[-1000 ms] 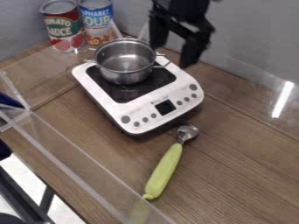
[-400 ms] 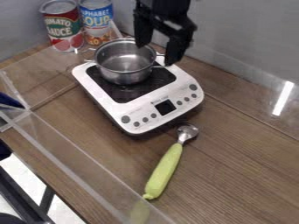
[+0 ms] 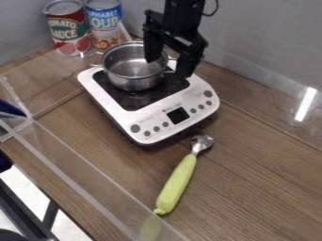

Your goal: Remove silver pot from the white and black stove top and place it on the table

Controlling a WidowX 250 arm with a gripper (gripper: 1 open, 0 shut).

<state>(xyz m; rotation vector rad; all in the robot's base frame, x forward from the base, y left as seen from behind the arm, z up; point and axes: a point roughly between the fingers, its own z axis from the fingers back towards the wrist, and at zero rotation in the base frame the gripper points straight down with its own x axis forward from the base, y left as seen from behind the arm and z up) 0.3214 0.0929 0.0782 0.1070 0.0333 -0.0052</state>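
Note:
The silver pot (image 3: 134, 67) stands upright on the black top of the white stove top (image 3: 149, 96), toward its back left. My black gripper (image 3: 170, 55) hangs open right over the pot's right rim. One finger sits near the pot's far side and the other (image 3: 191, 58) to the right of the pot, over the stove. Nothing is held between them. The brown wooden table (image 3: 258, 160) carries the stove.
Two labelled tin cans (image 3: 66, 25) (image 3: 104, 21) stand behind the stove at the back left. A yellow-green handled utensil (image 3: 180, 179) with a metal head lies in front of the stove. A clear plastic rail (image 3: 88, 188) runs along the table's front-left edge.
My gripper has moved left and down, from beside the stove's back right corner to over the pot's right rim. It has stayed open. The pot has not moved.

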